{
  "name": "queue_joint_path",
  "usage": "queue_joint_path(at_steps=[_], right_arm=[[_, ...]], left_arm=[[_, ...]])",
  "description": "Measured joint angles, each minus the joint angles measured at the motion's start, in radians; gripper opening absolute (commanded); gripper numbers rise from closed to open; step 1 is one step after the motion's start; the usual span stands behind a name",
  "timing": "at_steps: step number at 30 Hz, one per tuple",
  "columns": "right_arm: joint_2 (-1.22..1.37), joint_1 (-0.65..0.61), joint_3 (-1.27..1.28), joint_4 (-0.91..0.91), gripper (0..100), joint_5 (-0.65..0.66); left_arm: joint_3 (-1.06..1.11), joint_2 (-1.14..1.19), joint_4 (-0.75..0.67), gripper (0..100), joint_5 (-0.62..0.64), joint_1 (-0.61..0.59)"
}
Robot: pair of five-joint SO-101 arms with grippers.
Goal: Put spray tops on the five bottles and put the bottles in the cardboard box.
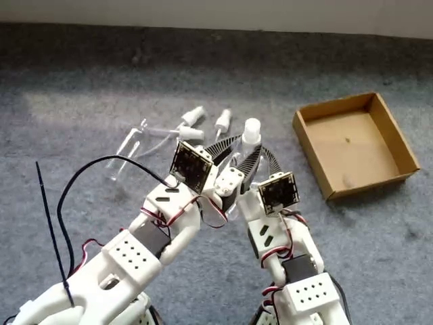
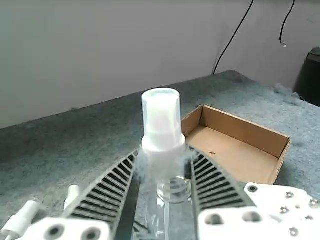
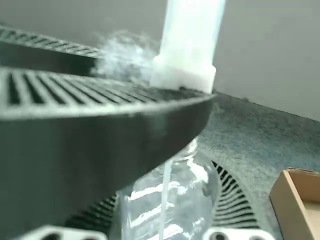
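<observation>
**Left gripper [image 2: 163, 154] on the spray top, right gripper [image 3: 167, 195] on the bottle**

- Far left: black cable [image 1: 64, 203] loops over the left arm and trails onto the grey worktop [image 1: 81, 101]. It could snag if that arm swings wide.
- Left of centre: loose bottles [image 1: 125, 152] lie on their sides. A few unfitted tops [image 1: 193, 116] sit just beyond them, close to the arms' tips. Little spare room that way; a sideways sweep would likely scatter them.
- Centre: both arms meet on one upright bottle [image 3: 150, 215]. The right gripper is clamped around its clear body, apparently to steady it. The left gripper is closed from both sides on the white collar of the spray top [image 2: 161, 120], which is held just above the neck with its dip tube running down inside. I judge this to be the fitting step; the top is not yet seated.
- Right: cardboard box [image 1: 311, 145] is open-topped with low walls, no bottle in it. Bare worktop lies between it and the held bottle, so that path looks open. Its near corner is the edge to lift over.
</observation>
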Motion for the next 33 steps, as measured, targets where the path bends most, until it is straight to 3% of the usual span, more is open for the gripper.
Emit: queue_joint_path(at_steps=[21, 27, 33], right_arm=[[-0.002, -0.002, 0.000, 0.000, 11.7, 0.000], [-0.002, 0.000, 0.000, 0.000, 11.7, 0.000], [-0.002, -0.002, 0.000, 0.000, 11.7, 0.000]], left_arm=[[0.101, -0.127, -0.008, 1, -0.003, 0.041], [0.021, -0.112, 0.100, 1, -0.003, 0.041], [-0.021, -0.112, 0.183, 17, -0.006, 0.038]])
